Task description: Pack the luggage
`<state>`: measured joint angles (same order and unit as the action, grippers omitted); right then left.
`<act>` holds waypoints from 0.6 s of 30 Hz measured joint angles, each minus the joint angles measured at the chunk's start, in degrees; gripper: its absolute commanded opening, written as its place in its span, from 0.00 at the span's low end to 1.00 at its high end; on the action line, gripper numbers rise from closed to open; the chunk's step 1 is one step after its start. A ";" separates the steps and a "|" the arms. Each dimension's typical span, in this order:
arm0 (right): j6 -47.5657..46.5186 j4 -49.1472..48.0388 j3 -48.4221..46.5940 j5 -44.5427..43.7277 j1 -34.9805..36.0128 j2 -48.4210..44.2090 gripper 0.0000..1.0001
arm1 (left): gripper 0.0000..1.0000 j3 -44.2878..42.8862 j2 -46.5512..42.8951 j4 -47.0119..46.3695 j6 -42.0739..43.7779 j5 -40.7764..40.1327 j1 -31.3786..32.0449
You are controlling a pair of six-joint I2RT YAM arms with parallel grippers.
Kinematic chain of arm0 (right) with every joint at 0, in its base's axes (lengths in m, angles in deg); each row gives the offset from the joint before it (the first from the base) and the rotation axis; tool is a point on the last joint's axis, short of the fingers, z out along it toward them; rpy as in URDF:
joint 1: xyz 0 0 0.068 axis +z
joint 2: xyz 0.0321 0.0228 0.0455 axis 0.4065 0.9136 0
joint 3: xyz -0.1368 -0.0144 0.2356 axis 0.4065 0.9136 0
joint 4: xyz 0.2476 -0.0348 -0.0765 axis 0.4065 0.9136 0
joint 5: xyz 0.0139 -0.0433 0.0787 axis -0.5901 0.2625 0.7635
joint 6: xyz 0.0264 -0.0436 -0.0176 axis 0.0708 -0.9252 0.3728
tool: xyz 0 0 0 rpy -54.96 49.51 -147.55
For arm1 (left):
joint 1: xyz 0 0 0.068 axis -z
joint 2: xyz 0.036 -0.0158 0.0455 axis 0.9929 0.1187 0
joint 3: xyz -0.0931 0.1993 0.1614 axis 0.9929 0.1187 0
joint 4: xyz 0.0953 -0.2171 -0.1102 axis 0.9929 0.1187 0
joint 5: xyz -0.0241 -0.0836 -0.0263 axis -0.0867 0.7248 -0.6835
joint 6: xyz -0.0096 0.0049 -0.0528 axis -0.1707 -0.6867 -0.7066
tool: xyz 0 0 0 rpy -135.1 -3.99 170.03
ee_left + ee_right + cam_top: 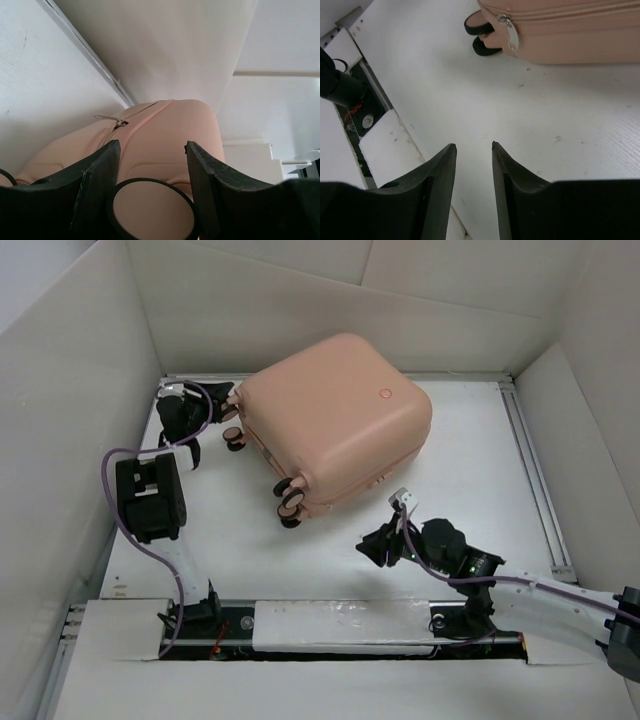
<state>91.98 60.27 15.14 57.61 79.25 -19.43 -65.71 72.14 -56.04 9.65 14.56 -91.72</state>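
Lying zipped shut, luggage [335, 420]; L end effector [152, 145] straddles wheel [150, 210], grip unclear; R end effector [474, 146] part-open, empty.

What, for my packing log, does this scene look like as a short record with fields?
luggage: peach-pink hard-shell suitcase, closed, lying on white table
left gripper: fingers either side of a pink-and-black caster wheel; contact unclear
right gripper: fingers apart, empty, above the table near the suitcase's zipper pull
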 measured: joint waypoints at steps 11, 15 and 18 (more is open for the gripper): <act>-0.87 -2.21 -12.46 -2.03 -0.50 18.49 0.72 | 0.00 30.93 -30.71 2.32 1.73 -0.52 -0.81; -3.76 4.83 -18.23 1.68 -3.23 23.93 0.72 | 0.00 39.60 -44.39 5.88 4.15 -5.14 -2.29; -6.21 7.28 -21.38 2.82 -7.96 26.14 0.70 | 0.00 41.59 -55.41 14.71 8.37 -6.75 -2.78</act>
<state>85.77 67.55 -6.24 60.43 71.29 6.71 -24.12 16.74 -41.33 18.02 7.81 -94.49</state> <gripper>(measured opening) 0.719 0.469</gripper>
